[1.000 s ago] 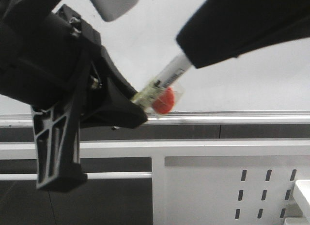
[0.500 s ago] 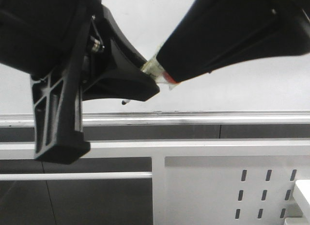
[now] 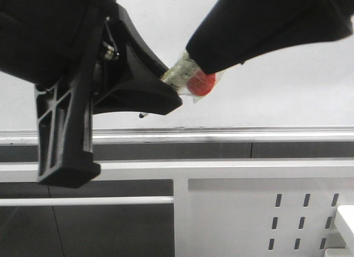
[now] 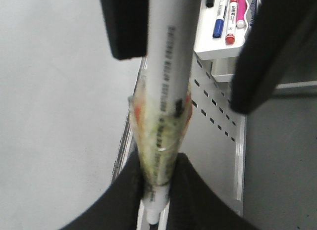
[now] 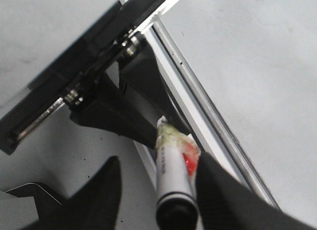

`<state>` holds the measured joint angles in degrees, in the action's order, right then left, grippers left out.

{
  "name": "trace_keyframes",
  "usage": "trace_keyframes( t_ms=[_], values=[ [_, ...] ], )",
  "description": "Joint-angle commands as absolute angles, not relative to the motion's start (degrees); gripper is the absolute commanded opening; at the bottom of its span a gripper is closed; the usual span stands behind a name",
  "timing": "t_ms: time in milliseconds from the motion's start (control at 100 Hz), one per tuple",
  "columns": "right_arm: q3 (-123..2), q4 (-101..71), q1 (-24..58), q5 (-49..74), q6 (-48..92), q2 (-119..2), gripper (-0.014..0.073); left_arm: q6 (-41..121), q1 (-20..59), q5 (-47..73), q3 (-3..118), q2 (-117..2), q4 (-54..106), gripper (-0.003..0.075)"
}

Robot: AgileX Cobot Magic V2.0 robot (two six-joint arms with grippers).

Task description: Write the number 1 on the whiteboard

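Marker pen [image 4: 166, 86] before the whiteboard [image 3: 287, 96], between two grippers.
Left gripper [image 4: 157, 188] clamps its taped end; right gripper [image 5: 158, 190] straddles the capped end, grip uncertain; barrel print illegible.

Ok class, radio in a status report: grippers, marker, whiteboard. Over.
Left gripper shut on the marker, at its taped end. Right gripper open, fingers straddling the marker. Whiteboard: no numeral visible; arms hide part of it.

The front camera is looking forward, close behind both arms, toward the whiteboard [image 3: 287, 96] and its rail [image 3: 249, 134]. Each wrist camera is peering along its own fingers at very short range. All three are sharing the taped marker [image 3: 185, 74] [image 4: 166, 91] [image 5: 171, 175].
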<state>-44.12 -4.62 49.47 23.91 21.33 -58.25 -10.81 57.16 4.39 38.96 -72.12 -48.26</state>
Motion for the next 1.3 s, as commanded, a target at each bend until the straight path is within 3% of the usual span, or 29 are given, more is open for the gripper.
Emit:
trace_keyframes(
  t_ms=[0, 110, 490, 670, 980, 1200, 1290],
  values=[
    [-46.2, -4.1, 49.6, 19.7, 22.0, -57.7, 0.0122, -10.9, 57.6, 1.9, 40.8, -70.6, -48.3, -0.002],
    [-46.2, -4.1, 49.6, 19.9, 22.0, -57.7, -0.0079, -10.9, 57.6, 2.0, 40.8, -70.6, -48.3, -0.002],
    [-46.2, -4.5, 49.4, 20.8, 21.9, -57.7, -0.0072, -10.9, 57.6, 2.4, 40.8, -70.6, -47.9, -0.0014],
    [-46.2, -4.5, 49.3, 20.3, 21.9, -57.0, -0.0072, -13.2, 57.2, 5.5, 40.8, -67.7, -41.9, 0.0097],
    [-45.8, -4.5, 46.3, 19.9, 21.9, -55.4, -0.0072, -21.6, 46.9, 4.5, 36.3, -55.4, -37.4, 0.0113],
    [-45.8, -4.8, 42.7, 17.7, 21.9, -55.4, -0.0072, -21.6, 42.5, 4.3, 31.7, -47.0, -36.4, 0.0246],
    [-45.8, -4.8, 42.7, 16.8, 21.9, -55.4, -0.0072, -21.6, 42.5, 3.3, 30.6, -45.6, -36.4, 0.0267]
  ],
)
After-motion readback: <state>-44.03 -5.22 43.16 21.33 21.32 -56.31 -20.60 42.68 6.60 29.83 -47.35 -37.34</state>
